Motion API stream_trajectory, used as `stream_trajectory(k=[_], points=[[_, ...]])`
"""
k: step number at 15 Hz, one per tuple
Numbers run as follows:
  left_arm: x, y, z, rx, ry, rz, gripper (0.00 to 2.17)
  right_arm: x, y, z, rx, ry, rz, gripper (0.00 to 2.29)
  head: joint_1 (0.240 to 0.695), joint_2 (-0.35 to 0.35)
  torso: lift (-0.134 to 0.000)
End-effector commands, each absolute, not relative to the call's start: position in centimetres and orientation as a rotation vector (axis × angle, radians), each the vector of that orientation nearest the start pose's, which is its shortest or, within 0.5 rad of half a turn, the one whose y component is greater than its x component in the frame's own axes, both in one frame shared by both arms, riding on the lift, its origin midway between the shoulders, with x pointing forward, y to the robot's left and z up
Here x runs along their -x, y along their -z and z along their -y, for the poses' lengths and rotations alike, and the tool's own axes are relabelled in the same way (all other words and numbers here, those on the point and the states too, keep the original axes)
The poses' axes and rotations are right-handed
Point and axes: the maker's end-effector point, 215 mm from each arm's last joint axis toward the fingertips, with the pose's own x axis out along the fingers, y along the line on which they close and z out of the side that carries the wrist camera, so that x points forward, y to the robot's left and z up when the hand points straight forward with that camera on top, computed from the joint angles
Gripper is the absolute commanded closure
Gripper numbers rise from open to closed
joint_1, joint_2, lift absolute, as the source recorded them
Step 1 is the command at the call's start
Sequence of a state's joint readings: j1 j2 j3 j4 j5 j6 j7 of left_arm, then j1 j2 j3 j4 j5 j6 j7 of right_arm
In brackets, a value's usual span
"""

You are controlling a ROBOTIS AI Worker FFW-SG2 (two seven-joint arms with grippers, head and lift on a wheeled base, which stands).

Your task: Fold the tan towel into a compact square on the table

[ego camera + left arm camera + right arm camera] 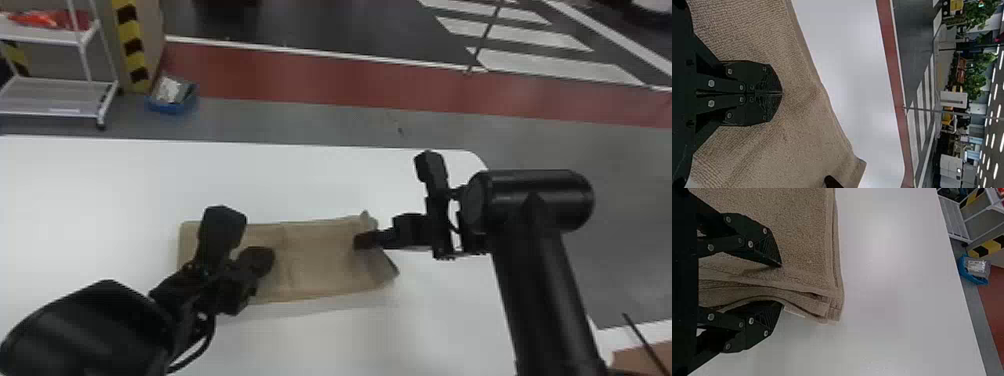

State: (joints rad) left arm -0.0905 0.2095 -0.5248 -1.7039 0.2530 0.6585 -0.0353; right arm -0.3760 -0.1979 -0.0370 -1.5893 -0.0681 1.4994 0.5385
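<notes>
Left pincer [264,257] partly hides the towel [320,265].

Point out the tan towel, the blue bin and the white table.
Tan towel [320,262]: head view, on its upper face.
Blue bin [169,107]: head view, on its near wall.
White table [300,180]: head view, on its bare top.

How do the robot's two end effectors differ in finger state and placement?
The left end effector has its fingers together; the right end effector has its fingers apart.
The left end effector is over the left part of the towel; the right end effector is at the towel's right end, with layered folds between its fingers.
Both are black, with two flat fingers.
</notes>
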Motion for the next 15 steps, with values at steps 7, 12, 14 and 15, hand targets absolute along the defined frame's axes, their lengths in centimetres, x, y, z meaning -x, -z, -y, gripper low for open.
stream_trajectory(k=[7,12,14,15], points=[[-49.9,47.0,-0.4,-0.122,0.570,-0.560,1.95,-51.7,42.5,21.0,-0.390,-0.452,-1.018,1.29,0.695,-0.227,-0.123],[-49.4,47.2,0.4,-0.126,0.587,-0.563,1.95,-51.4,38.3,18.6,-0.438,-0.543,-0.954,1.29,0.695,-0.210,-0.123],[-48.8,47.2,1.6,-0.105,0.605,-0.569,1.95,-51.8,37.5,16.7,-0.458,-0.579,-0.927,1.29,0.695,-0.208,-0.123],[-48.3,47.1,2.7,-0.090,0.627,-0.572,1.95,-52.4,37.2,15.9,-0.465,-0.589,-0.903,1.29,0.695,-0.205,-0.123]])
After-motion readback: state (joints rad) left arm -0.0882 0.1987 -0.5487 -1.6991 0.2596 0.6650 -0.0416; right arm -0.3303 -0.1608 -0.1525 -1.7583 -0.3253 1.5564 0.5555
